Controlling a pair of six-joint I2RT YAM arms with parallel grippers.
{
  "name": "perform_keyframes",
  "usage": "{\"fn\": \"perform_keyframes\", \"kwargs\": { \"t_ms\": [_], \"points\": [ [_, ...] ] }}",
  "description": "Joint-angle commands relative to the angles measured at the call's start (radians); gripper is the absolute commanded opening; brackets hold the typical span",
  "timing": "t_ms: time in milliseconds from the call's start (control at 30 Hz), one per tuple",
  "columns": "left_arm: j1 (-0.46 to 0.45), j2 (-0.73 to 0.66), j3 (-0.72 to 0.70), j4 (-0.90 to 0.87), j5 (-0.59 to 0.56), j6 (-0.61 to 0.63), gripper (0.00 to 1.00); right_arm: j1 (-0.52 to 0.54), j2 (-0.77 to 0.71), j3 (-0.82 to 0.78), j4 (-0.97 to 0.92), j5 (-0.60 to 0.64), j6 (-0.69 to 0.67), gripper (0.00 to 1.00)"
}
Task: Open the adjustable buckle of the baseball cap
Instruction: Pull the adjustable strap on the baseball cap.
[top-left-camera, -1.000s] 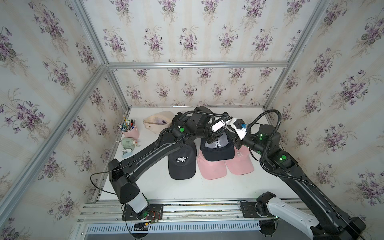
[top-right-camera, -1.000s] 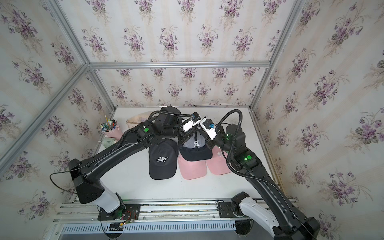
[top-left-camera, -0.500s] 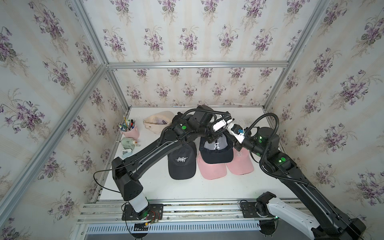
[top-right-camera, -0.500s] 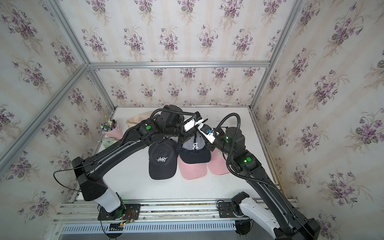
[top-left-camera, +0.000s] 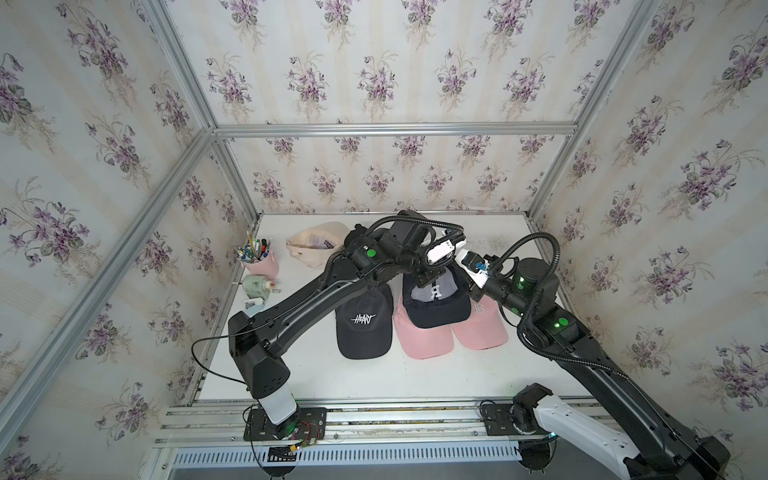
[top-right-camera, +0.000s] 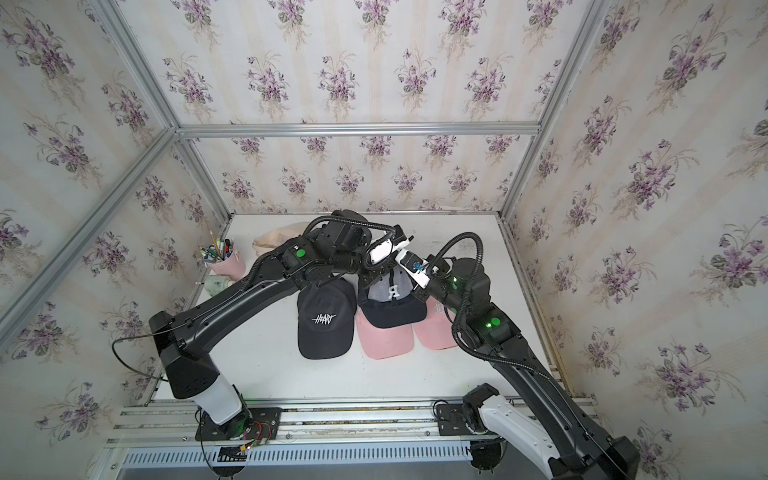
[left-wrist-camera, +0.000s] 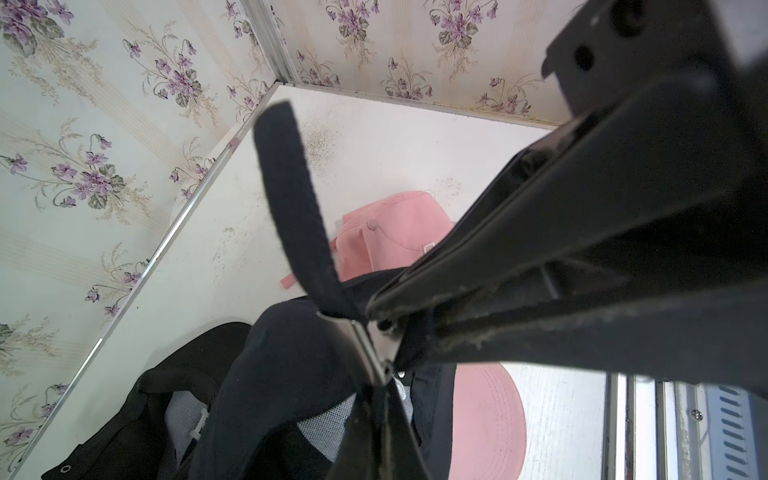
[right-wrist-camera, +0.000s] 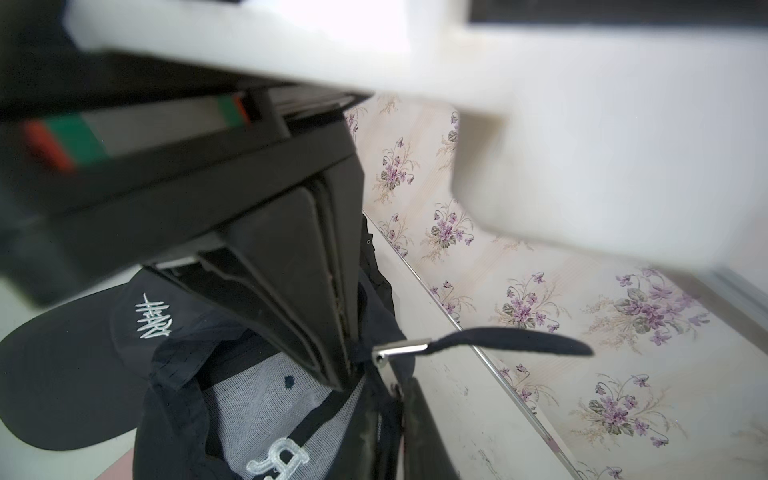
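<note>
Navy baseball cap (top-left-camera: 434, 309), back raised over pink caps (top-left-camera: 419, 340). Your left end effector (right-wrist-camera: 345, 370) clamps its strap (left-wrist-camera: 291, 199); right end effector (left-wrist-camera: 384, 332) pinches the metal buckle (left-wrist-camera: 359, 351). That shallow pinch could slip when pulled.

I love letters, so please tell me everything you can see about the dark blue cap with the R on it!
The dark blue cap looks like soft cloth, with a navy brim and a pale grey mesh front carrying a white stitched R. Its brim points toward the front edge and hangs above a pink cap, beside a black cap. Its back looks lifted. There, a dark strap pokes out free through a shiny metal buckle, which the right tool pinches.
</note>
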Motion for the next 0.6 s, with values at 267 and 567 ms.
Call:
{"fn": "perform_keyframes", "kwargs": {
  "t_ms": [267, 567],
  "points": [
    [0.000, 0.010, 0.040, -0.004, 0.026, 0.012, 0.00, 0.002, -0.001, -0.016, 0.052, -0.005, -0.001, 0.05],
    [0.000, 0.013, 0.049, -0.010, 0.046, 0.002, 0.00, 0.007, -0.012, -0.047, 0.135, 0.059, 0.043, 0.02]
  ]
}}
